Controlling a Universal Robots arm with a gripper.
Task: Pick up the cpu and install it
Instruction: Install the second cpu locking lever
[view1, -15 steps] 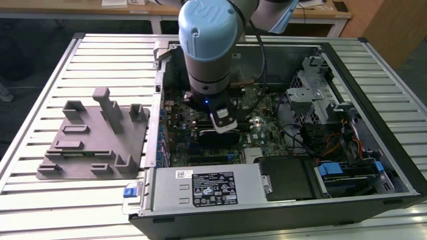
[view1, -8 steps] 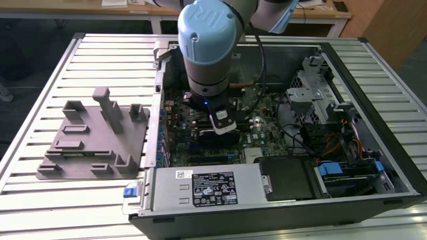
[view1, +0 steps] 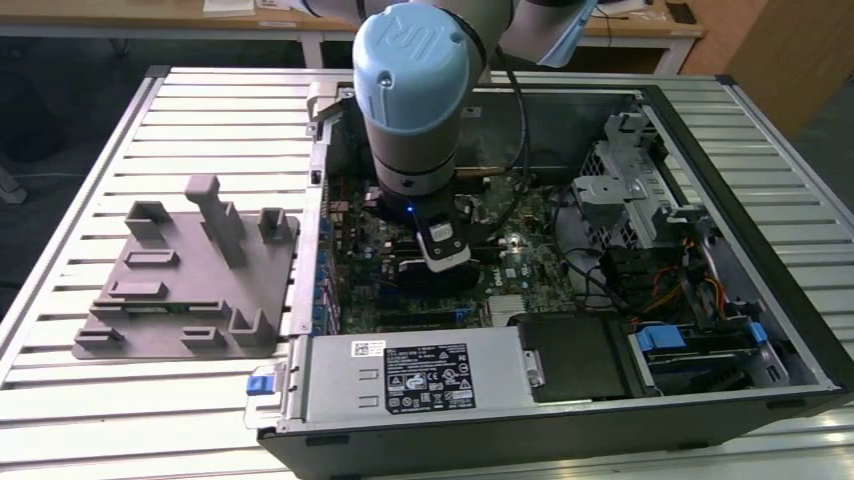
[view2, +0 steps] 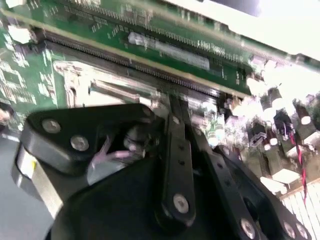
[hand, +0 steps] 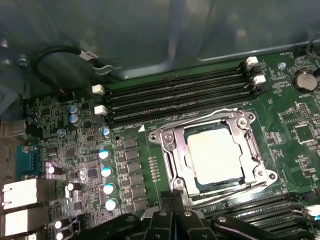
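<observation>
Hand (hand: 172, 200) sits low at the bottom middle of the first wrist view, fingers pressed together, holding nothing. Just above it, the cpu (hand: 215, 152) lies in its socket (hand: 167, 150).

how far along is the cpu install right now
The cpu already sits in the motherboard socket, its metal frame around it, so placement looks done. The pincer is just beside the socket edge, holding nothing visible. Whether the socket is latched shut I cannot tell.
</observation>
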